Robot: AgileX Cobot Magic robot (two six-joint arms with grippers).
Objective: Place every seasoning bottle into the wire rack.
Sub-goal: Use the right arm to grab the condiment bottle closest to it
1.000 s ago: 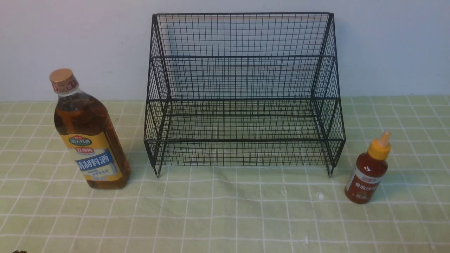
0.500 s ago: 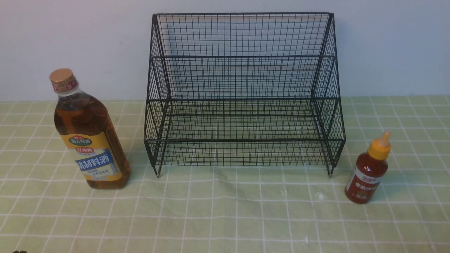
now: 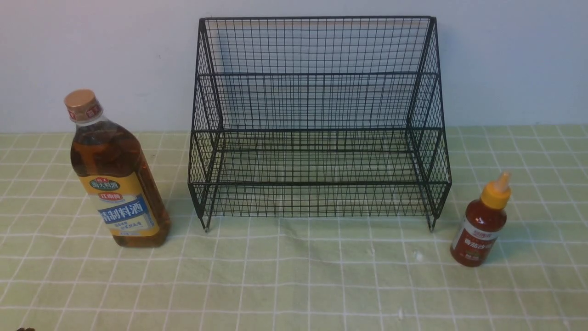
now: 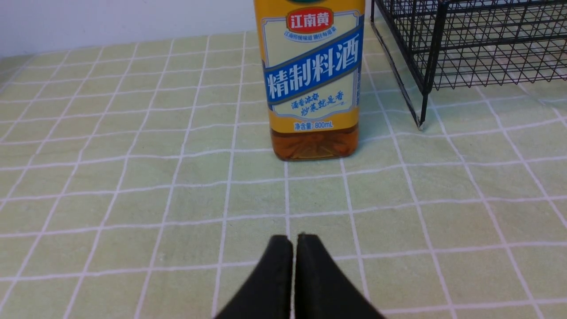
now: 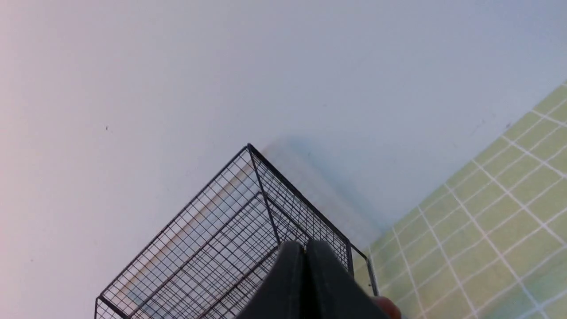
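Rack stands on the checked cloth, its tall back toward the wall, with neither bottle inside it. Amber bottle is upright on the cloth, left of the rack and apart from it, its printed label facing the robot. Red bottle is on the cloth too, just beside the rack's right front foot, yellow cap and nozzle uppermost.

Left gripper has its fingers pressed together, with nothing pinched at the tips. Amber bottle lies out ahead of those fingers, beyond their tips and well apart from them, with a stretch of cloth between. Only the lower part of the bottle shows in that wrist view, where its base sits flat on the cloth; the near foot of the rack is beside it.

Right gripper also has its fingers pressed together, and no bottle is seen in its grip. The rack shows beyond those fingers, partly covered by them. A reddish rounded thing peeks out beside the fingers, mostly hidden; whether it is the red bottle, and how far it lies from the fingers, cannot be told.
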